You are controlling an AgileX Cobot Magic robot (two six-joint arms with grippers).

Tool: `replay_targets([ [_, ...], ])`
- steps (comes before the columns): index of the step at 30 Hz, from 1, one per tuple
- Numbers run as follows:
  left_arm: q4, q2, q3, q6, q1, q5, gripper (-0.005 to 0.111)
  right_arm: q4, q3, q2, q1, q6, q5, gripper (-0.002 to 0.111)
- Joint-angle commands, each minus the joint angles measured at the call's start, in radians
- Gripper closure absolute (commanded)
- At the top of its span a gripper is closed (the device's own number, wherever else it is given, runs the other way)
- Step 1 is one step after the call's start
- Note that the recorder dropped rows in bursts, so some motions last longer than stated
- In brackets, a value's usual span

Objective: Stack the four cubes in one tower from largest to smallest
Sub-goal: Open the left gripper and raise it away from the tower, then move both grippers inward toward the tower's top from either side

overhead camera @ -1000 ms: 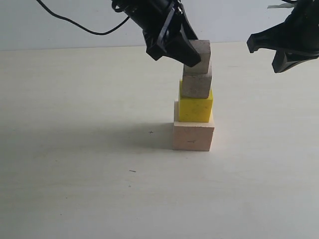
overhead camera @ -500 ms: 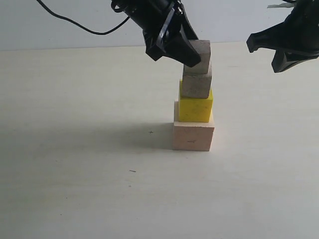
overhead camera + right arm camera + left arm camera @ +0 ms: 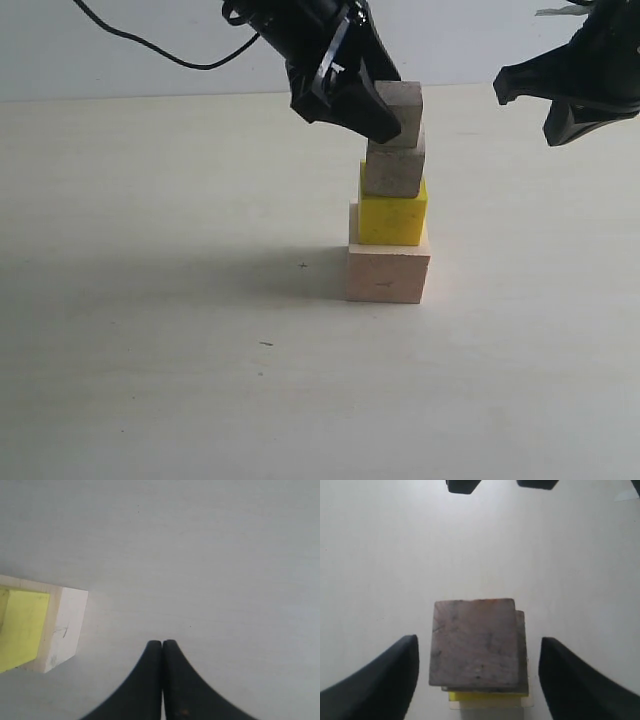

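Tower (image 3: 390,200) of the four cubes: complete in height, standing right of centre on the table (image 3: 150,300). Bottom to top, in order of size: large pale pinkish cube (image 3: 388,275), yellow cube (image 3: 393,215), smaller tan cube (image 3: 393,172), smallest tan cube (image 3: 402,105). Flat on one another, not exactly centred, with right-hand edges nearly in line in the exterior view; no lean visible.

Left to right across the exterior view. First, the left gripper (image 3: 479,642): reaches in from above and left, straddles the smallest tan cube with jaws spread, pinches nothing. In the left wrist view, a strip of table visible between each finger and the cube's sides, so no contact to be seen. Then the tower itself, upright on its own. Last, the right gripper (image 3: 162,645): hangs well apart from the tower, above the table, fingers pressed together, holding nothing.

Judgement: stacking apparently done, largest to smallest as asked. Apparently left: lifting the left gripper clear without brushing the top cube, light and perched on a small face, so likely easy to knock off
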Motion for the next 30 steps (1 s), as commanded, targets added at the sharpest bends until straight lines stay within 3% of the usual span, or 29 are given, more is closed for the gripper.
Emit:
replay_targets([
  [1,0.044,-0.061,-0.007,-0.068,0.0,0.004,0.041,0.003,0.002,-0.008,-0.003,-0.003,-0.011,0.108],
  [4,0.135,-0.113,-0.007,-0.143,0.0,0.004,0.053,0.013,0.002,-0.008,-0.003,-0.016,-0.011,0.108],
  [12,0.34,-0.219,-0.007,-0.24,0.0,0.004,0.107,0.037,0.002,0.009,-0.003,-0.029,-0.029,0.108],
  [17,0.35,-0.221,0.026,-0.399,0.019,0.004,0.107,0.067,0.002,0.054,-0.003,-0.029,-0.034,0.108],
  [30,0.036,-0.221,0.411,-0.359,0.114,-0.047,0.107,0.256,0.002,0.116,-0.003,-0.058,-0.08,0.108],
])
